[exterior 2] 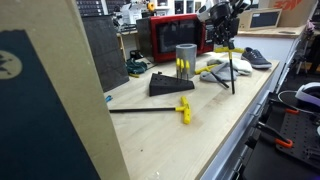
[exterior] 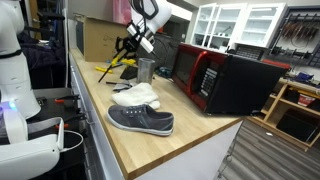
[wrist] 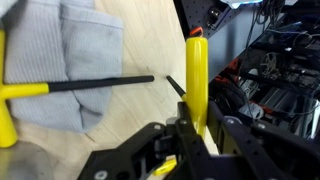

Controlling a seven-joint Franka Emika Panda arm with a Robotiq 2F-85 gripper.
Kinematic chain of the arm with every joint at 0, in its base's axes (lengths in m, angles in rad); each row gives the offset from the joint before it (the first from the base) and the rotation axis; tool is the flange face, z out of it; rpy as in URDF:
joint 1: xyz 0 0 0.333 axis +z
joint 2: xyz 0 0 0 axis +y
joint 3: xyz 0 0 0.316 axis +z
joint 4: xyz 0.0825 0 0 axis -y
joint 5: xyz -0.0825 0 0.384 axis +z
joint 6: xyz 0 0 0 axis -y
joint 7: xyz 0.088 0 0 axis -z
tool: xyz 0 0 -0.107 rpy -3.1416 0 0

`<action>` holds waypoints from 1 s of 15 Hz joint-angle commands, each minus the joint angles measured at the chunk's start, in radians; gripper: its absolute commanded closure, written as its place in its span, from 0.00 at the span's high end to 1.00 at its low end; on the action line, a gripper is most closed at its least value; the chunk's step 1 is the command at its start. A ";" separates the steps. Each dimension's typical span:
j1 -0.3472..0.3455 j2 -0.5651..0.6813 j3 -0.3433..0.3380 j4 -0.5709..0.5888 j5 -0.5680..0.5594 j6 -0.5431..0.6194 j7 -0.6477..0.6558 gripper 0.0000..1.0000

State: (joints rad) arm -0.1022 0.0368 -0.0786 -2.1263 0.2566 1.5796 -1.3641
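My gripper (wrist: 196, 128) is shut on the yellow handle (wrist: 197, 80) of a T-handle tool and holds it above the wooden bench. In both exterior views the gripper (exterior: 141, 42) (exterior 2: 222, 27) hangs over the far part of the bench, with the tool's black shaft (exterior 2: 232, 75) pointing down. In the wrist view a grey cloth (wrist: 75, 50) lies below, and a black shaft (wrist: 100, 83) with a yellow handle at the left edge crosses it. A metal cup (exterior: 146, 70) (exterior 2: 185, 60) stands near the gripper.
A red and black microwave (exterior: 225, 80) stands along the bench. A grey shoe (exterior: 141, 121) and a white cloth (exterior: 135, 96) lie near the front. Another T-handle tool (exterior 2: 150, 108) and a black wedge stand (exterior 2: 170, 86) lie on the bench. A cardboard box (exterior: 100, 38) stands behind.
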 commanded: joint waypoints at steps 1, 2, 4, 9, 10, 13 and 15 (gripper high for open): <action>-0.024 -0.035 -0.031 -0.048 -0.016 0.061 0.040 0.06; -0.029 -0.045 -0.038 -0.052 -0.017 0.063 0.058 0.06; -0.037 -0.045 -0.048 -0.053 -0.020 0.074 0.077 0.06; -0.049 -0.047 -0.062 -0.039 -0.046 0.094 0.120 0.06; -0.051 -0.045 -0.063 -0.036 -0.053 0.102 0.124 0.06; -0.051 -0.044 -0.068 -0.021 -0.092 0.121 0.163 0.06; -0.046 -0.041 -0.065 -0.008 -0.115 0.137 0.190 0.48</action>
State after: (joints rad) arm -0.1534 0.0124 -0.1463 -2.1408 0.1878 1.6656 -1.2302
